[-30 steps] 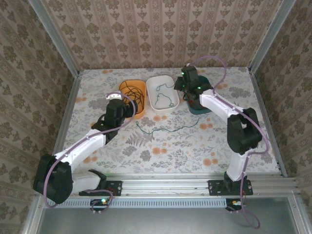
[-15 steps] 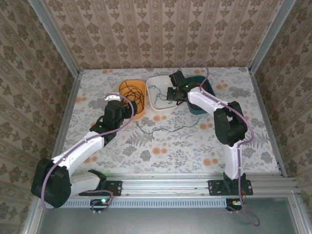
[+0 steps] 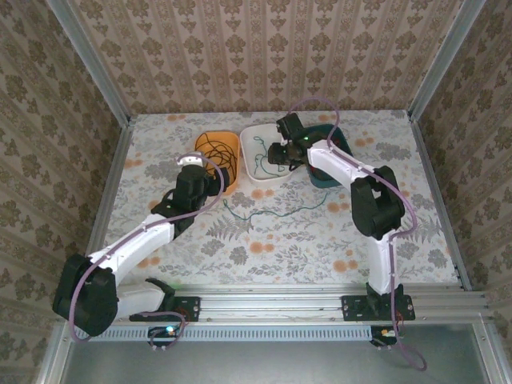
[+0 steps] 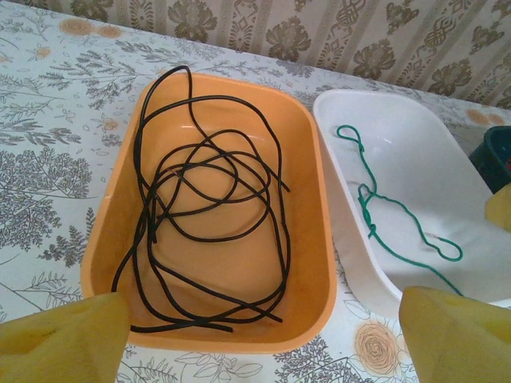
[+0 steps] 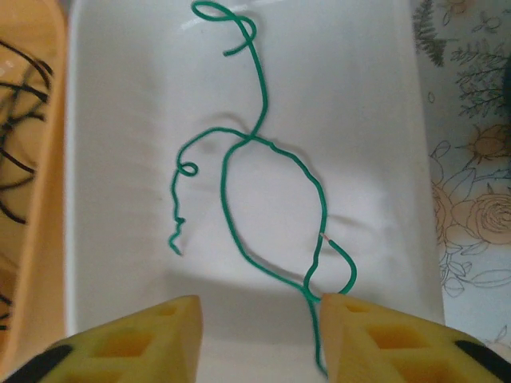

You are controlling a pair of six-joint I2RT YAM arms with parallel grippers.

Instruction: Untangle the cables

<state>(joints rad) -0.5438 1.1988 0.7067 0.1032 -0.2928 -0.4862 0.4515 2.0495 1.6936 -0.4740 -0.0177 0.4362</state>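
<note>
Flowered table [image 3: 280, 240]: your right gripper [image 5: 257, 307] gaped over the green cable [image 5: 224, 199], likely sorting it; left gripper [image 4: 259, 331] gaped too.

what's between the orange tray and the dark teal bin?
The white tray, with a green cable lying in it. The top view shows it in a row between the orange tray and the teal bin.

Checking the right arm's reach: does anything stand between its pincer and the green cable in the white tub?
Nothing visible does. The right pincer hangs open over the white tub, and the green cable lies bare on its floor, one strand running beside a fingertip.
</note>
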